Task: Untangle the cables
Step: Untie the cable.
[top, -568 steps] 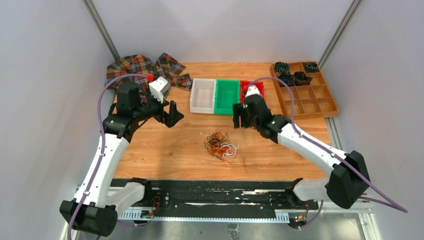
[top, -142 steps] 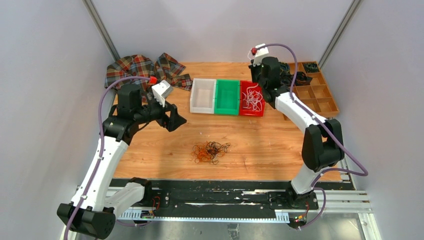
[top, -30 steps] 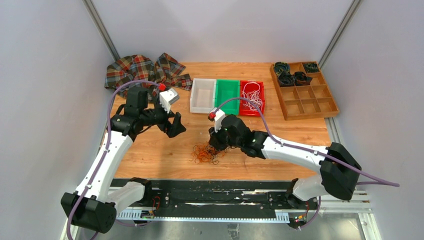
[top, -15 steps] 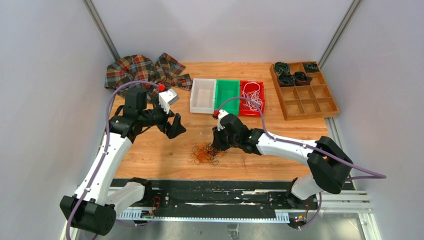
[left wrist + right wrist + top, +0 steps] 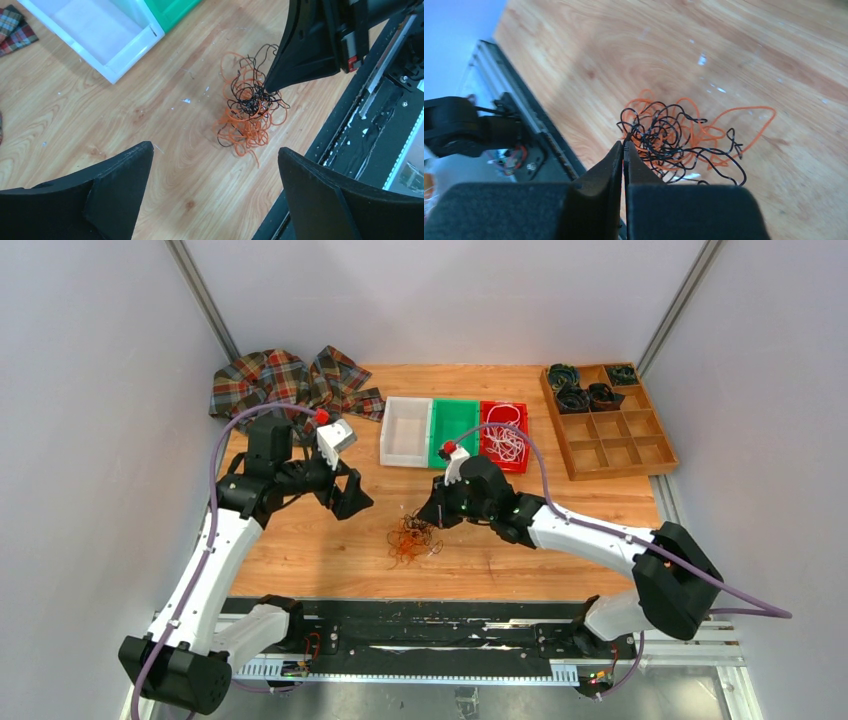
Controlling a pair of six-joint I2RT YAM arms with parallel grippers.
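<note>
The right gripper (image 5: pixel 624 145) is seen with its jaws pressed together, and a black strand of the cables (image 5: pixel 676 135) is pinched at their tip. From that tip the knot of black and orange wire is spread over the wooden table (image 5: pixel 774 50), with one orange loop thrown out to the side. Whether the knot is raised off the wood cannot be told.

In the top view the right gripper (image 5: pixel 432 519) is set at the far edge of the cables (image 5: pixel 410 538), which are placed on the table (image 5: pixel 330 550) near its front edge, between the two arms.

The left gripper (image 5: pixel 350 500) is held above the table, left of the knot, not touching it. In its own wrist view the left gripper (image 5: pixel 214 149) is spread wide, nothing is held, and the cables (image 5: pixel 250 115) are framed between its fingers.

Behind the knot three bins are lined up side by side: a white bin (image 5: pixel 405 430), a green bin (image 5: pixel 452 420) and a red bin (image 5: pixel 520 465), the last holding loose white cables (image 5: pixel 505 443). A compartmented wooden tray (image 5: pixel 610 430) is placed at the far right, and a plaid cloth (image 5: pixel 280 375) at the far left corner.
</note>
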